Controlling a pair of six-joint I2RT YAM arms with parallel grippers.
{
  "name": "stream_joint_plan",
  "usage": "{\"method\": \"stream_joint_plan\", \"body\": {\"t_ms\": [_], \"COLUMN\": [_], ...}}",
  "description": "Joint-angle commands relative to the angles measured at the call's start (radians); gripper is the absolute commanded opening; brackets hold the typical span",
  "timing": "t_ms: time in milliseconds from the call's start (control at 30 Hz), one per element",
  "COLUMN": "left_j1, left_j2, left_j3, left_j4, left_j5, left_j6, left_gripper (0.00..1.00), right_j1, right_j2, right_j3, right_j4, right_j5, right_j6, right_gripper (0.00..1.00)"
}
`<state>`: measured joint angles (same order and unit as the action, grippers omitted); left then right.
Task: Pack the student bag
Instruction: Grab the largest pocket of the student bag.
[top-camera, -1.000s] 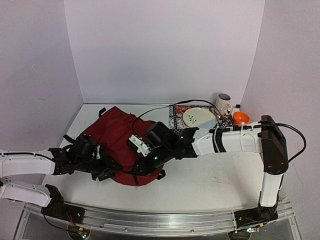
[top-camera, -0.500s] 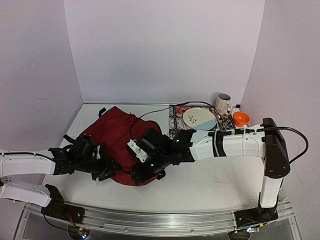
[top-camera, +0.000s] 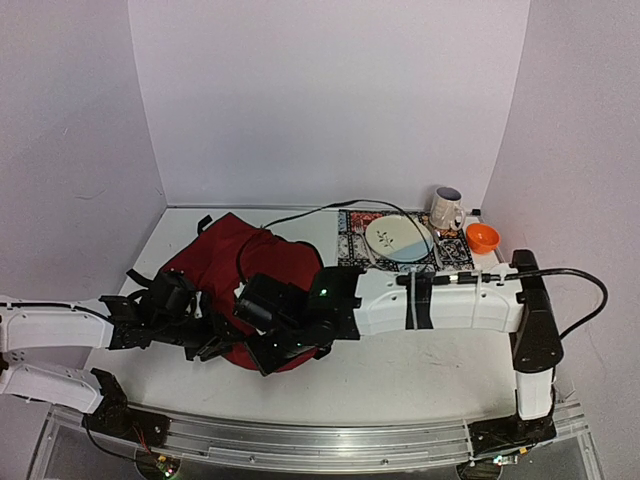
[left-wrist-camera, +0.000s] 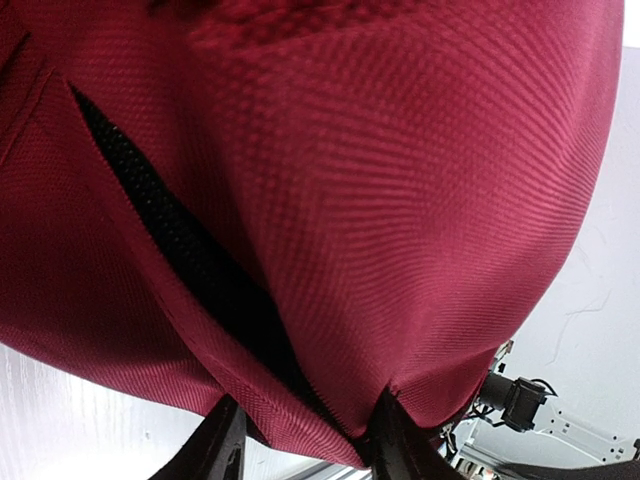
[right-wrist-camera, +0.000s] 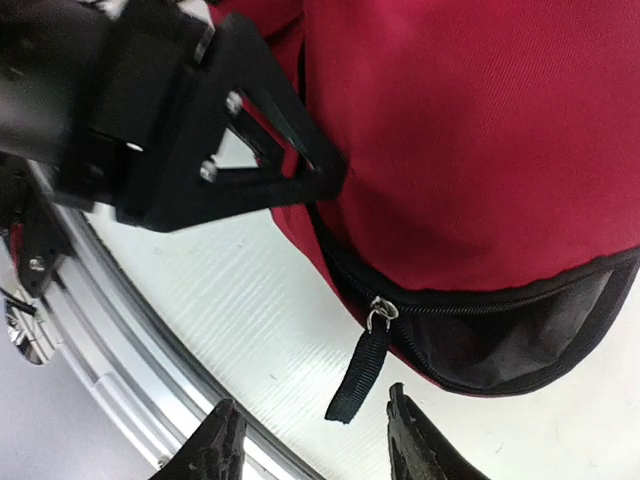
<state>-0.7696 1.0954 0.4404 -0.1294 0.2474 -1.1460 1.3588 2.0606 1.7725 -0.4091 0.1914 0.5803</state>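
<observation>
The student bag (top-camera: 228, 262), dark red and slumped on the white desk (top-camera: 400, 372), lies right in front of both claws, which meet at its near edge. The left claw (left-wrist-camera: 310, 412) is partly open and straddles the bag's lower hem: red fabric and a black zipper gap (left-wrist-camera: 170, 235) fill the space above its fingers (left-wrist-camera: 228, 440), and the cloth touches both of them, though I cannot tell whether it is truly pinched. The right claw (right-wrist-camera: 312, 405) stands just beside the left one, jaws apart and holding nothing. A black zipper pull (right-wrist-camera: 358, 375) hangs from its metal slider just above the gap between the right claw's fingers, touching neither. Beyond that pull is the bag's black zipper line with a dark panel (right-wrist-camera: 500, 345) beneath it.
</observation>
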Motion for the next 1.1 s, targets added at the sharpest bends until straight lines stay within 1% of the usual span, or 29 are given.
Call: {"method": "stream_joint_plan", "body": {"t_ms": [0, 133, 233, 333, 433, 533, 600, 633, 700, 767, 833, 1067], "left_j1": [-0.005, -0.005, -0.006, -0.006, -0.007, -0.006, -0.006, -0.006, -0.007, -0.006, -0.007, -0.007], "left_j2": [0.003, -0.001, -0.003, -0.004, -0.009, -0.014, -0.02, -0.023, -0.025, -0.024, -0.023, -0.024], "left_j3": [0.015, 0.013, 0.012, 0.009, 0.007, 0.003, 0.001, 0.001, 0.0, 0.001, 0.002, 0.001], "left_j4": [0.03, 0.033, 0.033, 0.033, 0.032, 0.033, 0.033, 0.033, 0.033, 0.033, 0.033, 0.033], "left_j5": [-0.003, -0.003, -0.004, -0.002, -0.003, -0.004, -0.007, -0.008, -0.01, -0.01, -0.009, -0.008], "left_j6": [0.001, -0.004, -0.005, -0.006, -0.006, -0.008, -0.009, -0.01, -0.011, -0.01, -0.009, -0.009], "left_gripper": [0.36, 0.27, 0.24, 0.22, 0.21, 0.21, 0.21, 0.21, 0.21, 0.2, 0.2, 0.2], "right_j1": [0.015, 0.02, 0.02, 0.02, 0.02, 0.02, 0.02, 0.02, 0.02, 0.02, 0.022, 0.022], "right_j2": [0.061, 0.088, 0.095, 0.096, 0.093, 0.089, 0.089, 0.089, 0.089, 0.091, 0.089, 0.11], "right_j3": [0.066, 0.102, 0.108, 0.115, 0.116, 0.11, 0.107, 0.107, 0.11, 0.115, 0.116, 0.141], "right_j4": [-0.156, -0.197, -0.202, -0.205, -0.21, -0.22, -0.225, -0.224, -0.222, -0.214, -0.204, -0.194], "right_j5": [0.102, 0.129, 0.137, 0.139, 0.142, 0.148, 0.15, 0.147, 0.131, 0.112, 0.108, 0.094], "right_j6": [0.068, 0.086, 0.087, 0.083, 0.079, 0.077, 0.075, 0.074, 0.066, 0.06, 0.06, 0.052], "right_gripper": [0.48, 0.47, 0.42, 0.34, 0.24, 0.11, 0.07, 0.07, 0.1, 0.19, 0.24, 0.29]}}
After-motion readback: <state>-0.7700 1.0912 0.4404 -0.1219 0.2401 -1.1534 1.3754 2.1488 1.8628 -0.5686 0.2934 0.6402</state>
